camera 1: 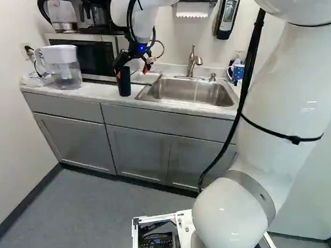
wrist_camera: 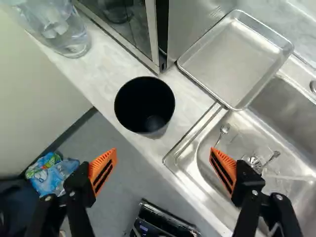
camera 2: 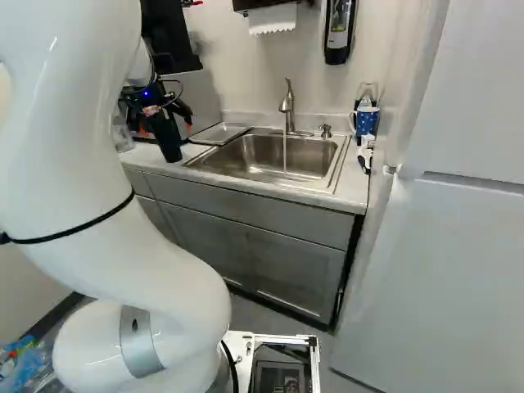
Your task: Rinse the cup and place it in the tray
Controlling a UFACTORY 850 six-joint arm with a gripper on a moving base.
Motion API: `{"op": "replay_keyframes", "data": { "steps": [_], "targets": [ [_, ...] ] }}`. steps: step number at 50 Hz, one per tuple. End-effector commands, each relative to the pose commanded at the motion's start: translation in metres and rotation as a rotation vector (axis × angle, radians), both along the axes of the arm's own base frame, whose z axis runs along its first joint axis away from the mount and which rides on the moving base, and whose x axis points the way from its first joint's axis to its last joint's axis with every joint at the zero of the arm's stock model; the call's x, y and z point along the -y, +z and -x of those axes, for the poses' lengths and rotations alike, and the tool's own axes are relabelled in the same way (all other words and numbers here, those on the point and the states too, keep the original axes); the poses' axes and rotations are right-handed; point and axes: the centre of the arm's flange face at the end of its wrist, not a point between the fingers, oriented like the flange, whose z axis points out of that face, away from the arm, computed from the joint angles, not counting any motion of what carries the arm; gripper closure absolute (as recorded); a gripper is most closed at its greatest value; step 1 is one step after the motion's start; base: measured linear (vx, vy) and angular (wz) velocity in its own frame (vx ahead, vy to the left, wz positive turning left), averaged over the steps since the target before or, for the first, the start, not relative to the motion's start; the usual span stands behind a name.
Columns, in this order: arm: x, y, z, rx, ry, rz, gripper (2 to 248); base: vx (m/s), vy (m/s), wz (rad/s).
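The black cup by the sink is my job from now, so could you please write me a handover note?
Black two-fingered gripper: open, close to the round black cup, not gripping it.
Cup: upright on the pale counter.
Shallow silver metal tray: at the sink, without the cup.
Done: water runs; any rinsing can't be confirmed.
Left: grip, rinse, place in tray.

Wht arm (camera 1: 290, 109), blk cable (camera 1: 254, 44), gry ring (camera 2: 143, 352), blue LED (camera 1: 141, 49)

We see a water pitcher (camera 1: 69, 74) beside a microwave (camera 1: 92, 57) on the counter (camera 1: 96, 92), a blue mug (camera 2: 367, 121) farther right, and a paper towel (camera 2: 273, 19) hanging above.
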Motion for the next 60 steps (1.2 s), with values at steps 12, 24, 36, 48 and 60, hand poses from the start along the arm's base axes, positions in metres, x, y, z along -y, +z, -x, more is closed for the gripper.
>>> {"op": "replay_keyframes", "data": {
  "steps": [12, 24, 36, 48, 60],
  "targets": [
    [-0.015, -0.011, -0.004, 0.014, 0.022, -0.007, 3, 0.000, 0.000, 0.000],
    [-0.026, -0.024, -0.008, 0.022, 0.037, -0.011, 3, 0.000, 0.000, 0.000],
    [-0.030, -0.037, -0.015, 0.035, 0.037, -0.017, 3, 0.000, 0.000, 0.000],
    [-0.034, -0.048, -0.020, 0.064, 0.039, -0.031, 3, 0.000, 0.000, 0.000],
    [-0.037, -0.059, -0.019, 0.096, 0.046, -0.046, 3, 0.000, 0.000, 0.000]
  ]
}}
